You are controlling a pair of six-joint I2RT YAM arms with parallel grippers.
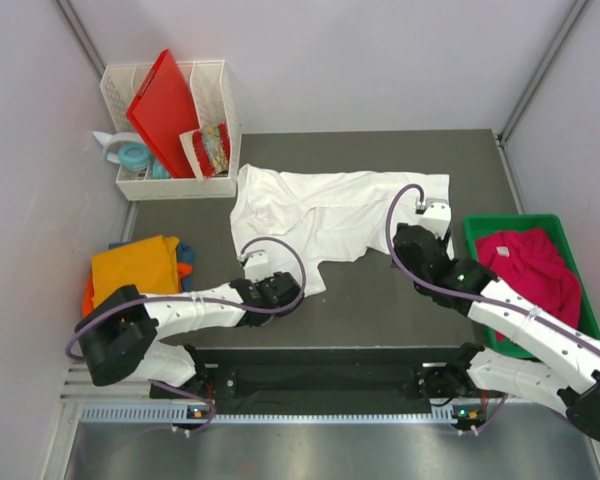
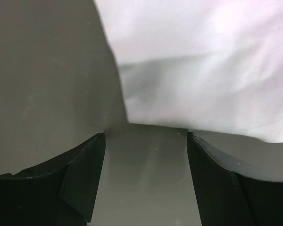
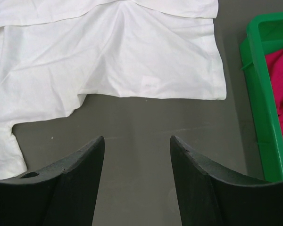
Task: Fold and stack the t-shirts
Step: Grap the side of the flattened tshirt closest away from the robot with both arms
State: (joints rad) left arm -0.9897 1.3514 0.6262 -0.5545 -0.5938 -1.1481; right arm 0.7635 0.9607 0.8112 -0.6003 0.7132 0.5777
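The white t-shirt (image 1: pixel 330 215) is lying spread out on the counter (image 1: pixel 380 305). The left gripper (image 2: pixel 145 141) is sitting open at its near edge. The right gripper (image 3: pixel 137 143) is hanging open over bare counter beside its edge.

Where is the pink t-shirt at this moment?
In the top view, the pink t-shirt lies in the green bin by the right edge of the table, right of the spread white t-shirt.

Plain white t-shirt (image 1: pixel 330 215). Magenta-pink t-shirt (image 1: pixel 535 265) in green bin (image 1: pixel 510 222). Orange t-shirt (image 1: pixel 135 265), blue t-shirt (image 1: pixel 186 250) peeking out. Red board (image 1: pixel 165 100), white slotted basket (image 1: pixel 223 110). Table (image 1: pixel 380 310) dark grey.
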